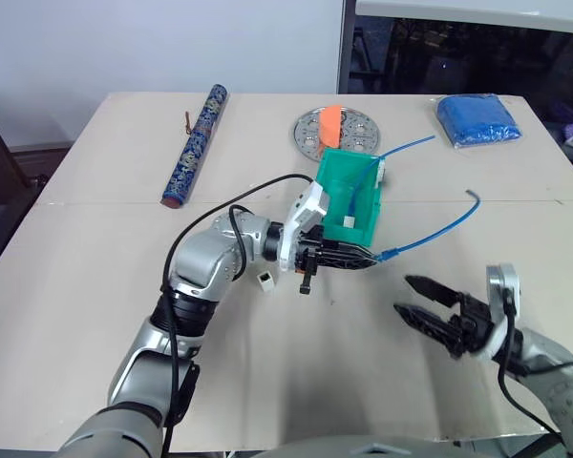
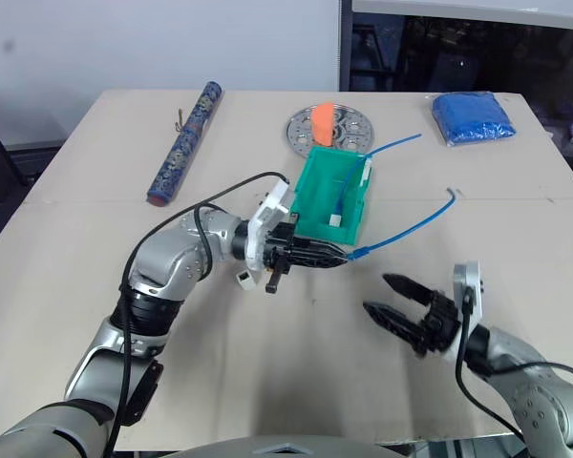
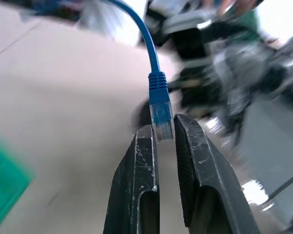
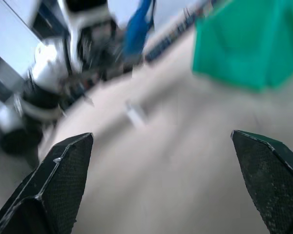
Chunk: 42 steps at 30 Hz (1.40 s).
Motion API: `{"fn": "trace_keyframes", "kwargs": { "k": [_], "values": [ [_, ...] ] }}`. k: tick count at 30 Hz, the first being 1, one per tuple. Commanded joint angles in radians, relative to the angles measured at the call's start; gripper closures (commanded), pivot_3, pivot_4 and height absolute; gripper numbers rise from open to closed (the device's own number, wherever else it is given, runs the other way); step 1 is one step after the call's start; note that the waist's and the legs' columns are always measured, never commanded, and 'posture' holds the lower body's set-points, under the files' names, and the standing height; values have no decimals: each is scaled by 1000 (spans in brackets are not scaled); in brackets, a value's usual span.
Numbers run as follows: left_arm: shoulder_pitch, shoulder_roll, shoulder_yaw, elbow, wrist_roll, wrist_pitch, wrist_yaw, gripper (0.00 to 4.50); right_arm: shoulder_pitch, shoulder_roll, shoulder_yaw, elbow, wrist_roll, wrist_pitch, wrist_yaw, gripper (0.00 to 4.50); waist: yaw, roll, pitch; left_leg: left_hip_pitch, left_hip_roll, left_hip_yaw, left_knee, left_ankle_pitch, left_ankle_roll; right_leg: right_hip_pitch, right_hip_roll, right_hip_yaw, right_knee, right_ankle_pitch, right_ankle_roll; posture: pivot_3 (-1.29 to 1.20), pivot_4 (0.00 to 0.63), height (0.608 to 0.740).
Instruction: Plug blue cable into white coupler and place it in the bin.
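My left gripper is shut on the clear plug of the blue cable, just in front of the bin. The cable arcs away to the right above the table. In the left wrist view the plug sits pinched between the two black fingers. The white coupler lies on the table under my left forearm, apart from both grippers. My right gripper hovers open to the right of the left one, nothing between its fingers. The right wrist view shows the coupler blurred ahead and the teal bin.
Inside the bin lies another blue cable with a white block. Behind it sits a round perforated metal plate with an orange piece. A blue folded cloth is at the far right, a rolled patterned tube at the far left.
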Motion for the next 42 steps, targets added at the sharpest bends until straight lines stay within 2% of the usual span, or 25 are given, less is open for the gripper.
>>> {"fn": "trace_keyframes", "kwargs": {
  "k": [1, 3, 6, 9, 10, 11, 12, 13, 15, 16, 22, 27, 29, 31, 32, 35, 38, 40, 42],
  "values": [
    [-11, 5, 27, -37, -53, 43, 8, 4443, -79, 43, 3, -48, 98, 30, -81, 0, 5, 0, 0, 0, 0, -1, 0, 0, 0, 0, 0, -1, 0, 0, 0, 0, 150, 740],
    [-13, 10, 28, -33, -54, 48, 11, 4443, -116, 62, -2, -50, 144, 44, -108, 0, 10, 0, 0, -1, 0, -2, 0, 0, 0, 0, 0, -2, 0, 0, 0, 0, 150, 740],
    [-14, 10, 37, -29, -59, 54, 23, 4500, -140, 56, 11, -57, 161, 63, -108, 696, 9, 0, 0, -2, 0, -2, 0, 1, -2, 0, -1, -2, -2, 0, 0, 0, 150, 740],
    [-13, 8, 43, -31, -71, 61, 37, 4500, -157, 55, 19, -57, 166, 73, -110, 1849, 9, 0, 0, -2, 0, -2, -1, 1, -2, 0, -1, -3, -2, 0, -1, 0, 150, 740],
    [-12, 9, 43, -32, -73, 62, 40, 4500, -164, 55, 20, -56, 170, 76, -111, 2514, 8, 0, 0, -2, 0, -2, -1, 1, -2, 0, -1, -3, -2, -1, -1, 0, 150, 740],
    [-8, 9, 42, -35, -74, 62, 43, 4500, -169, 53, 23, -56, 169, 79, -108, 2844, 7, 0, 0, -2, 0, -2, -1, 1, -2, 0, -1, -3, -2, -1, -1, 0, 150, 740],
    [-6, 6, 45, -36, -79, 66, 50, 4500, -173, 51, 26, -57, 172, 84, -105, 2983, 6, 0, 0, -2, 0, -2, -2, 1, -2, 0, -1, -3, -2, -1, -2, 0, 150, 740],
    [-5, 3, 47, -36, -84, 69, 56, 4500, -176, 49, 28, -58, 174, 88, -103, 3509, 6, 0, 0, -2, 0, -2, -2, 1, -2, 0, -1, -3, -2, -1, -2, 0, 150, 740],
    [-6, -4, 51, -36, -94, 74, 70, 4500, -180, 47, 33, -57, 179, 97, -101, 4218, 7, 0, 0, -2, 0, -2, -1, 1, -1, 0, -1, -3, -1, -1, -1, 0, 150, 740],
    [-6, -7, 52, -37, -97, 75, 76, 4500, -181, 47, 35, -56, 179, 99, -101, 4437, 7, 0, 0, -2, 0, -2, -1, 1, -1, 0, 0, -3, -1, -1, -1, 0, 150, 740],
    [5, -18, 62, -47, -99, 50, 100, 4500, -201, 54, 40, -45, 184, 107, -119, 4437, 6, 0, 0, -2, 0, -2, -1, 1, -1, 0, 0, -3, -1, -1, -1, 0, 150, 740],
    [52, 58, 108, -166, -113, 55, 126, 2257, -219, 49, 24, -19, 165, 101, -121, 4500, 5, 0, 0, -2, 0, -2, -2, 1, -1, 0, 0, -3, -1, -1, -2, 0, 150, 740],
    [81, 105, 184, -256, -163, 94, 181, 1110, -212, 36, 11, -4, 145, 88, -108, 4500, 3, 1, 0, -2, 0, -2, -2, 1, -2, -1, 0, -3, -2, -1, -2, 0, 150, 740],
    [132, 172, 280, -358, -214, 142, 238, 288, -202, 23, -10, 16, 115, 64, -96, 4500, 2, 1, 0, -2, 0, -2, -2, 1, -1, -1, 0, -3, -2, -1, -2, 0, 150, 740],
    [164, 206, 330, -404, -236, 165, 268, 20, -196, 16, -20, 28, 100, 51, -85, 4500, 2, 1, 0, -2, 0, -2, -2, 1, -1, -2, 0, -3, -2, -1, -2, 0, 150, 740],
    [316, 280, 508, -546, -284, 192, 373, 20, -168, -1, -49, 58, 52, 4, -39, 4500, 2, 1, 0, -2, 1, -1, -4, 1, -1, -2, -1, -3, -2, -1, -2, 0, 150, 740],
    [520, 246, 635, -665, -252, 146, 503, 20, -152, -9, -58, 86, 6, -32, -12, 4500, 6, 1, 0, -3, 1, -1, -4, 1, -1, -2, -1, -3, -2, -1, -2, 0, 150, 740],
    [676, 206, 643, -751, -185, 91, 563, 20, -152, -6, -54, 101, -13, -44, -4, 4500, 6, 0, 0, -2, 1, -1, -3, 1, -2, -2, -1, -3, -2, -1, -2, 0, 150, 740],
    [841, 123, 601, -826, -99, 26, 653, 20, -158, -1, -48, 111, -26, -49, 2, 4500, 6, 0, 0, -2, 1, -1, -3, 1, -2, -1, -1, -3, -2, -1, -2, 0, 150, 740]
  ]
}}
